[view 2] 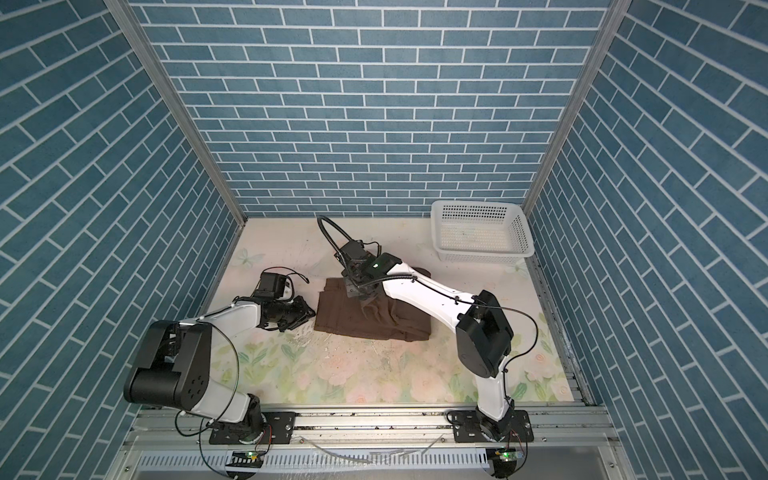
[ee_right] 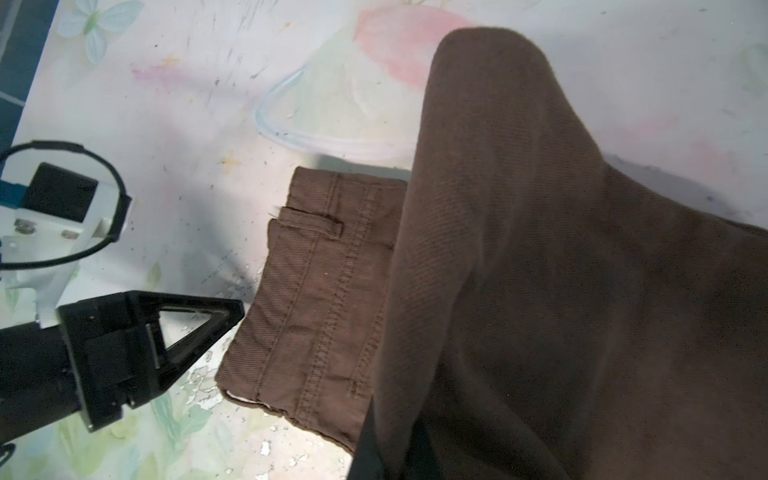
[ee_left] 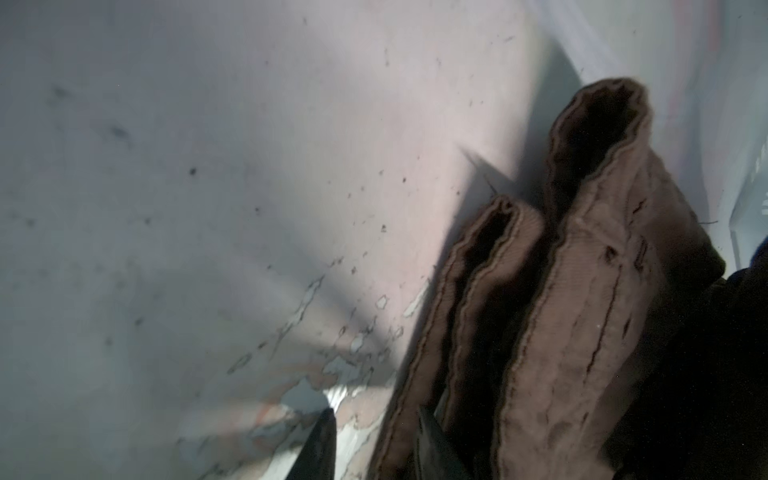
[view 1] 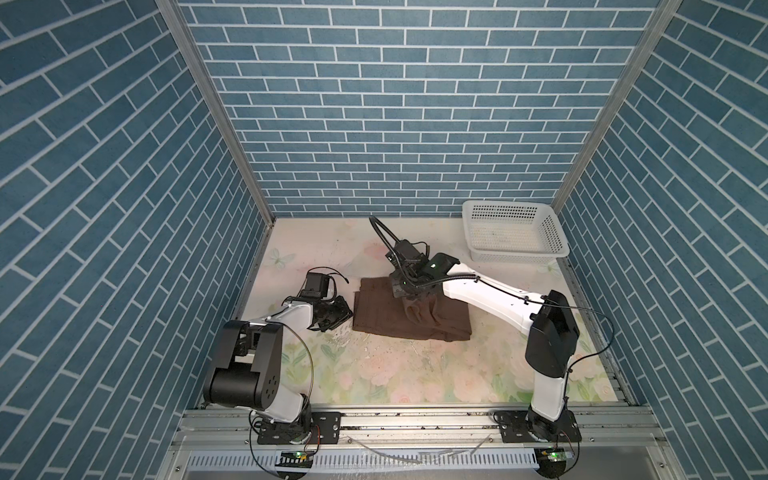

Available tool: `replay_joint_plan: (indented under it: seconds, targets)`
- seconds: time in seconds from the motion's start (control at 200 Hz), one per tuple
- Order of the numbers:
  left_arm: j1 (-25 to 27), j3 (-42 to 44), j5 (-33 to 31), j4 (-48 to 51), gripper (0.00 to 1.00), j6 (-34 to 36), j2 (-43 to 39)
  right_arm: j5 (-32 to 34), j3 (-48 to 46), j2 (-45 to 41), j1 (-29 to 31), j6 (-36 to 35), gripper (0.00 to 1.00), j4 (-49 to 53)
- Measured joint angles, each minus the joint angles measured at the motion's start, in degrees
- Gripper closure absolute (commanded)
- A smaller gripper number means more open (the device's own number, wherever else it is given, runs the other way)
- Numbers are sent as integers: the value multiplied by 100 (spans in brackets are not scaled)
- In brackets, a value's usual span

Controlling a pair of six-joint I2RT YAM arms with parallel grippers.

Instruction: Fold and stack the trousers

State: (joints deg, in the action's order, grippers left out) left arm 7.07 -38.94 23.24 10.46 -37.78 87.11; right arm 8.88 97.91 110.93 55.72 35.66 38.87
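The dark brown trousers (view 1: 382, 311) (view 2: 345, 316) lie folded in a thick rectangle at mid-table in both top views. My right gripper (view 1: 409, 297) is shut on a bunch of their top layer and holds it raised; in the right wrist view this cloth (ee_right: 540, 249) is pinched between the dark fingertips at the bottom edge. My left gripper (view 1: 347, 311) (ee_left: 376, 411) sits low at the stack's left edge, by the waistband (ee_right: 324, 291). Its fingers stand apart: one fingertip (ee_left: 324, 436) over the table, the other between cloth layers (ee_left: 582, 311).
A white perforated basket (view 1: 515, 255) (view 2: 486, 252) stands at the back right, nothing visible in it. The floral table (view 1: 395, 374) is bordered by blue brick-pattern walls on three sides and a metal rail with both arm bases at the front.
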Motion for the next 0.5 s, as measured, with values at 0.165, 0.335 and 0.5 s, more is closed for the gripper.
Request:
replay_joint_plan:
  seconds: [0.165, 0.335, 0.5]
  targets:
    - [70, -2, 101, -262, 66, -20, 109, -214, 361, 476, 227, 74, 100, -70]
    - [116, -4, 168, -433, 66, -33, 175, -442, 717, 953, 463, 162, 79, -120]
    - [129, -2, 175, -455, 66, -35, 179, -826, 931, 1290, 575, 236, 47, -302]
